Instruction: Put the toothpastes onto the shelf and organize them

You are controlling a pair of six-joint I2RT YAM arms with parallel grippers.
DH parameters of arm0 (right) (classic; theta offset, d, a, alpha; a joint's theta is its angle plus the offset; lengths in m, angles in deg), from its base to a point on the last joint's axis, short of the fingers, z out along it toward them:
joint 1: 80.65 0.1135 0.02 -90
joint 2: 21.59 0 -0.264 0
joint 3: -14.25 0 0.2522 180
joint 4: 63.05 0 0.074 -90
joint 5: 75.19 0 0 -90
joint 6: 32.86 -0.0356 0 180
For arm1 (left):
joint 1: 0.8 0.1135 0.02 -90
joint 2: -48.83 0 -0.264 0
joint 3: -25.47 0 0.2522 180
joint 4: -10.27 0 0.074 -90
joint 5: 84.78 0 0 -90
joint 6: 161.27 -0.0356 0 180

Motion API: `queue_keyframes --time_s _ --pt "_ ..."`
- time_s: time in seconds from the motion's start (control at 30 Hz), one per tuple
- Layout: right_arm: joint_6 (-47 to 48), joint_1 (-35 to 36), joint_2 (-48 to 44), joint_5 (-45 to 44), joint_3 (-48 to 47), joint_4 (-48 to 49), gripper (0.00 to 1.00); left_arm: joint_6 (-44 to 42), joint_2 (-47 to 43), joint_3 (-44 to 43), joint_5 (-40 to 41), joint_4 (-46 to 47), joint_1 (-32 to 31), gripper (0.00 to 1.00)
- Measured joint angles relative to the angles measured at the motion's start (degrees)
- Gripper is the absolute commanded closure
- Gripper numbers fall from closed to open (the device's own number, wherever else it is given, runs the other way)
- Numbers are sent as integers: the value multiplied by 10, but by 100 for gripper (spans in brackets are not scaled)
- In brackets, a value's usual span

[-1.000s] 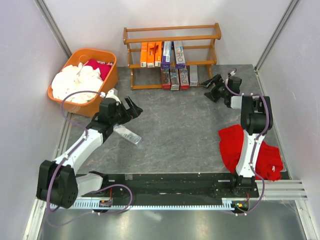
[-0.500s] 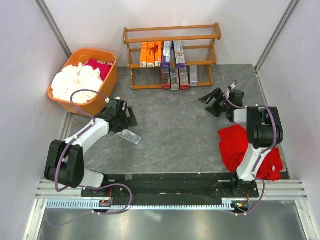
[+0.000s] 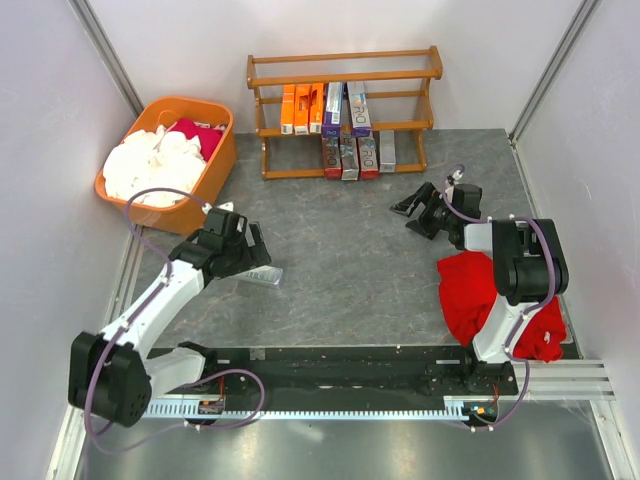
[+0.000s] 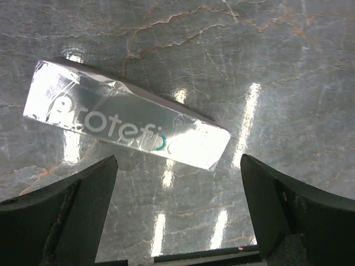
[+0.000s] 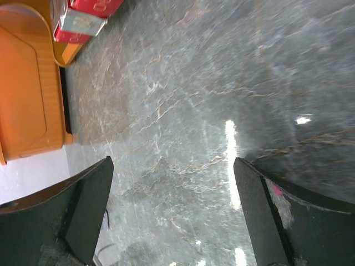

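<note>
A silver toothpaste carton [image 3: 263, 275] lies flat on the grey table; the left wrist view shows it slanted [image 4: 127, 123] just beyond my fingers. My left gripper [image 3: 256, 262] [image 4: 178, 166] hovers over its near edge, open, nothing between the fingers. The wooden shelf [image 3: 345, 72] stands at the back. Its middle tier holds orange cartons [image 3: 302, 108] and purple-and-white ones [image 3: 346, 108]. Red-and-silver cartons [image 3: 348, 156] and a silver one [image 3: 387, 150] stand on the bottom tier. My right gripper [image 3: 413, 208] [image 5: 173, 163] is open and empty, in front of the shelf's right end [image 5: 25, 94].
An orange tub [image 3: 226, 160] full of white and red cloth sits at the back left. A red cloth [image 3: 470, 290] lies beside the right arm's base. Walls close in on both sides and behind the shelf.
My left gripper has come toward the near edge and now hangs over the silver carton. My right gripper has drawn back from the shelf. Both stayed open.
</note>
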Motion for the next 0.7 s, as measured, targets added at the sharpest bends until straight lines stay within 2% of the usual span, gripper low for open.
queue_keyframes --time_s 0.13,0.43,0.7 --pt "2 12 0 0 0 0 2 0 -30 -4 0 -22 -2 0" --pt "2 19 0 2 0 0 2 7 48 33 -1 -21 -12 0" --pt "2 21 0 6 0 -1 2 21 50 49 17 26 -12 0"
